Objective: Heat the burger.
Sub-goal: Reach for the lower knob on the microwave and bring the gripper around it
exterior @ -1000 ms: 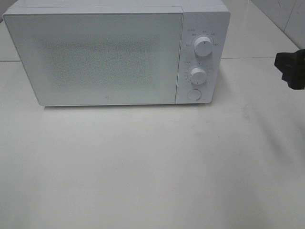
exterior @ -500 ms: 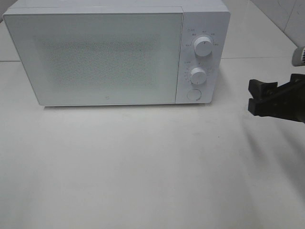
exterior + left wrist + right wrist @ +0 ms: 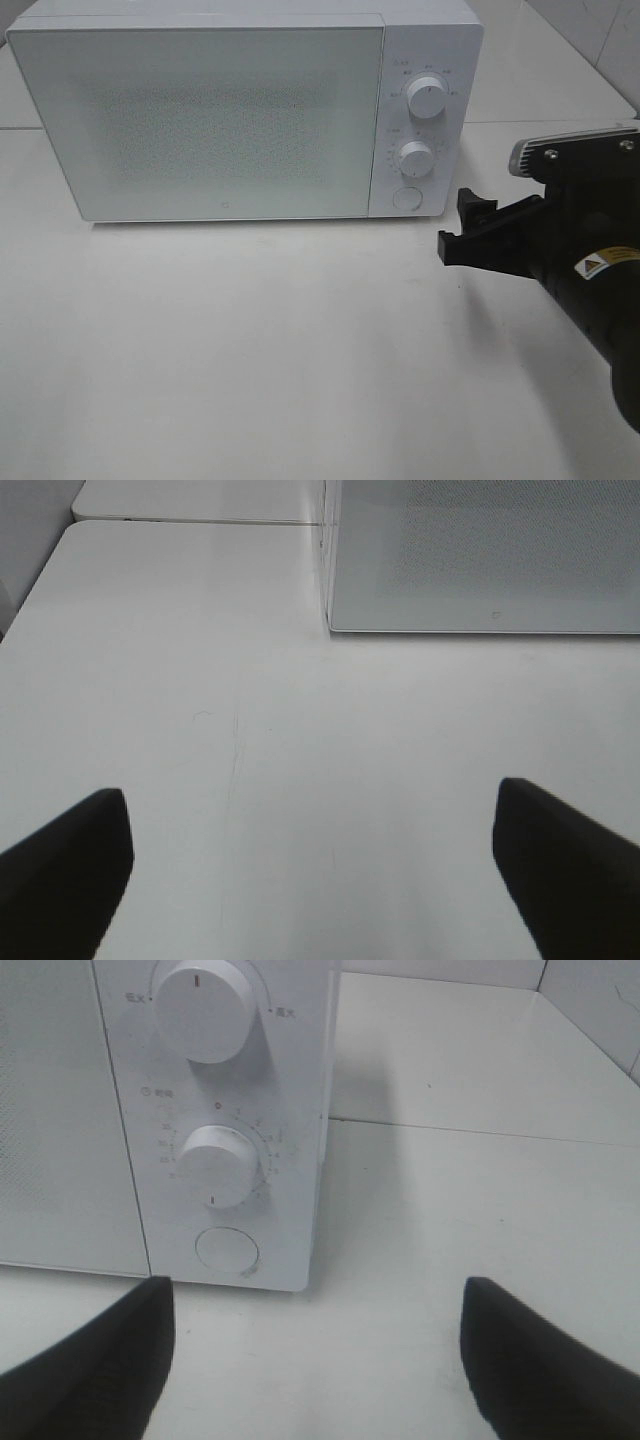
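Burger unseen; microwave (image 3: 200,120) shut, dial (image 3: 213,1166) writing unreadable.

I see a matte white table (image 3: 250,350) filling only part of the overhead view. A thin seam (image 3: 540,122) crosses its far part, where two panels meet. A pale tiled wall (image 3: 605,35) with grey grout lines stands at the far right corner. The left wrist camera shows a faint hairline scratch (image 3: 235,745) on the tabletop. The light is even and diffuse, the shadows are soft, and the surface has a mild sheen.
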Controlling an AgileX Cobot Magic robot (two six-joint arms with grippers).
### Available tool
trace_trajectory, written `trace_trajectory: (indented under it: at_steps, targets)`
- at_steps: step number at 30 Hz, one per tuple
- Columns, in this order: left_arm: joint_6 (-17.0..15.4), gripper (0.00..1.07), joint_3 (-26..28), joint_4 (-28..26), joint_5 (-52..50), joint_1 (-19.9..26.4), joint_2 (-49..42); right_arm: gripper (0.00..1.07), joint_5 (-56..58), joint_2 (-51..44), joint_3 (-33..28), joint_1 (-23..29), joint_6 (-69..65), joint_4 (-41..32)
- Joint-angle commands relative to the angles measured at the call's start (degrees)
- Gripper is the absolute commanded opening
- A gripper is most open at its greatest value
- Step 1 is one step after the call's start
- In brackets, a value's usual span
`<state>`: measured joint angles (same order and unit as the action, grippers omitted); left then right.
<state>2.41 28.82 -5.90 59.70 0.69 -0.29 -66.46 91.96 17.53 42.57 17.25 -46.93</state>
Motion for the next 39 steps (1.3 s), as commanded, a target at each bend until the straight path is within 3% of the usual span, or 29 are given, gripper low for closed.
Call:
trace_trajectory:
  at_steps: [1, 15, 39]
  targets:
    - [0.1, 0.90, -0.2, -0.2, -0.3, 0.1, -1.4, 0.76, -1.8, 2.4, 3.0, 2.6, 1.0, -2.9]
    - [0.1, 0.90, -0.2, -0.2, -0.3, 0.1, -1.4, 0.76, -5.8, 11.1, 12.0, 4.0, 3.7, -3.2]
    - [0.1, 0.90, -0.2, -0.2, -0.3, 0.1, -1.4, 0.76, -2.9, 22.7, 25.0, -3.6, -1.1, 1.3]
